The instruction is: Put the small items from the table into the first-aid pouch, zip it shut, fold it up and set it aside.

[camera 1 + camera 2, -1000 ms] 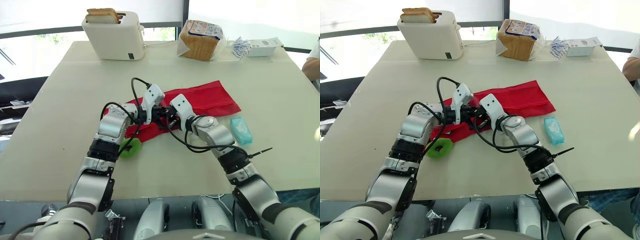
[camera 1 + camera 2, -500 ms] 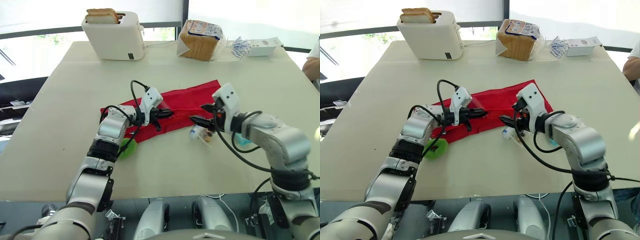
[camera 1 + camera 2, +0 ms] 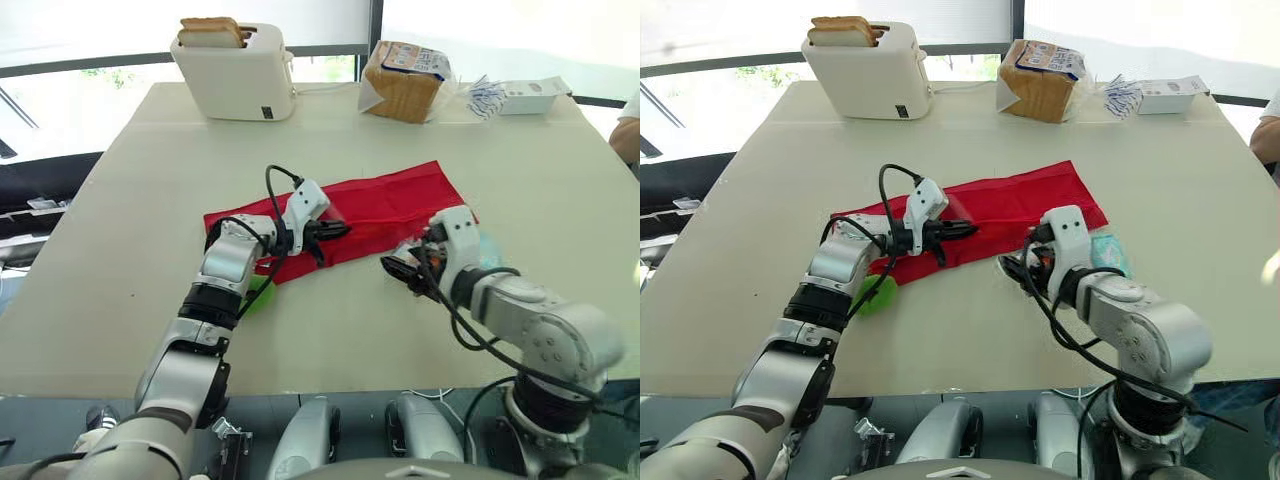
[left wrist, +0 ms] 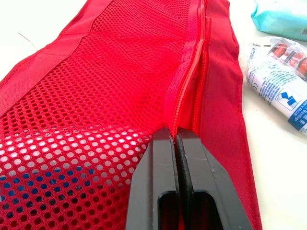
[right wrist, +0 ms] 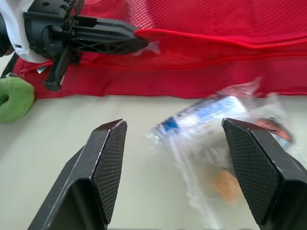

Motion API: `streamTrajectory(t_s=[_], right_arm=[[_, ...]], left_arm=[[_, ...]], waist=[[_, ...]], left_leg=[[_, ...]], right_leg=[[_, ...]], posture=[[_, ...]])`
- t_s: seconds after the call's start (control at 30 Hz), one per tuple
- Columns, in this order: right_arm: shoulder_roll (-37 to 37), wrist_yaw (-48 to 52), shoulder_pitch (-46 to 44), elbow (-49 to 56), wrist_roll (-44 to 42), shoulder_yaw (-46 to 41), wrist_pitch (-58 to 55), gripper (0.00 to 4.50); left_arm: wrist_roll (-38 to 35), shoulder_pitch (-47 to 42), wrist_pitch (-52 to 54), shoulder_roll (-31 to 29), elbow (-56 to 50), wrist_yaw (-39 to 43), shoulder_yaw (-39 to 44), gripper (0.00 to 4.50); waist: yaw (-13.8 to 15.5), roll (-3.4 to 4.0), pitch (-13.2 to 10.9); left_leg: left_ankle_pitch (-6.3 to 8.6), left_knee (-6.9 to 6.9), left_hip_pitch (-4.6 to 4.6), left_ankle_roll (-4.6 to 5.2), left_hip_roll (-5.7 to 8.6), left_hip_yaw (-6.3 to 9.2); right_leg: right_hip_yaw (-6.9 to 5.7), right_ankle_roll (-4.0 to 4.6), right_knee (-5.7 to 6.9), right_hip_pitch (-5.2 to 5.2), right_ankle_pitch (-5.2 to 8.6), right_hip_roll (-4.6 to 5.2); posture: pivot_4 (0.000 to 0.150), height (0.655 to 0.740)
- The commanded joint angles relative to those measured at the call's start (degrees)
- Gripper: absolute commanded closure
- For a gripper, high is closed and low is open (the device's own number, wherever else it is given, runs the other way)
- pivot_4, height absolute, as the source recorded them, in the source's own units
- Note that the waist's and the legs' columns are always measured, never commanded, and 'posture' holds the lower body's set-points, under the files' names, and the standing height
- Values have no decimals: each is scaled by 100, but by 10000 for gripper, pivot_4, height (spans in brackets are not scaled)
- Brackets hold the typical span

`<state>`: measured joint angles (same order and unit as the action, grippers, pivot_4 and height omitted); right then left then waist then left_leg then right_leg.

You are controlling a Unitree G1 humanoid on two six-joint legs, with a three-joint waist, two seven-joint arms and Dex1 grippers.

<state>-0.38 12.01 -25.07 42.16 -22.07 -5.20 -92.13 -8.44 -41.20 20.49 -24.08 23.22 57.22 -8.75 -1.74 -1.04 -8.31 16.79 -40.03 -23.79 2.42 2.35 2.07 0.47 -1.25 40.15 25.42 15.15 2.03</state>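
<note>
Since half a second ago our right arm has dropped and drawn back toward us, so the right gripper [image 5: 173,125] now sits low over the table [image 3: 120,220] just off the near edge of the red pouch [image 3: 390,205], toward its right end. Its fingers are spread wide. A clear wrapped packet [image 5: 211,112] lies on the table between and just beyond them, close beside that near edge; it is blurred, and we see no finger touching it. Our left gripper [image 4: 175,134] has stayed where it was, at the pouch's near edge around the middle of its length. Its fingers are pressed together on the zip line, where the mesh panel meets the plain red cloth. A green ring [image 3: 875,295] rests on the table on the near side of the pouch's left end, partly behind our left forearm. The pouch itself lies flat and unfolded, running slantwise, with its right end farther from us than its left. A teal packet [image 3: 1108,250] lies just off the pouch's right end. Well beyond the pouch, along the table's far edge, stand a white toaster [image 3: 235,75] with bread [image 3: 212,32] in its slots, a bagged loaf [image 3: 405,80], and a white tray [image 3: 530,95].
</note>
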Motion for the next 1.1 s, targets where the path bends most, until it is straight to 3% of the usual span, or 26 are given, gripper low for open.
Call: streamTrajectory(t_s=[0.03, 0.33, 0.83, 0.93, 1.1], right_arm=[[-85, -209, -209, -230, 141, 130, -37, 11197], [-611, -354, 322, -188, 95, 271, -37, 11197], [-327, -663, -69, -1082, 518, 604, 410, 11197], [-442, -614, -109, -1089, 508, 655, 480, 17594], [-923, -370, -91, -775, 386, 780, 545, 36817]], left_arm=[[-5, -48, -76, 56, -130, -5, -19, 45000], [-29, 64, -29, 7, -280, 4, 18, 45000], [-20, 91, -16, 52, -313, -11, -15, 45000], [-14, 90, -17, 54, -314, -11, -20, 45000], [-7, 85, -26, 52, -318, 7, -32, 45000]], waist=[[14, 0, 0], [52, 1, 1], [68, 2, 6], [71, 2, 6], [74, 2, 6]], left_leg=[[0, 0, -1, 0, 1, 0], [0, 0, 1, 0, 5, 2], [0, -3, 6, 1, 5, 2], [0, -3, 6, 1, 5, 2], [0, -3, 5, 1, 5, 2]], right_leg=[[-1, 0, -2, -1, 0, 0], [-1, -1, -3, -4, 0, 1], [-2, -1, -4, -10, 0, 1], [-2, -1, -4, -10, 0, 1], [-3, -1, -5, -10, 0, 1]], posture=[[1500, 7400], [1500, 7400], [1500, 7400], [1500, 7400], [1500, 7400]])
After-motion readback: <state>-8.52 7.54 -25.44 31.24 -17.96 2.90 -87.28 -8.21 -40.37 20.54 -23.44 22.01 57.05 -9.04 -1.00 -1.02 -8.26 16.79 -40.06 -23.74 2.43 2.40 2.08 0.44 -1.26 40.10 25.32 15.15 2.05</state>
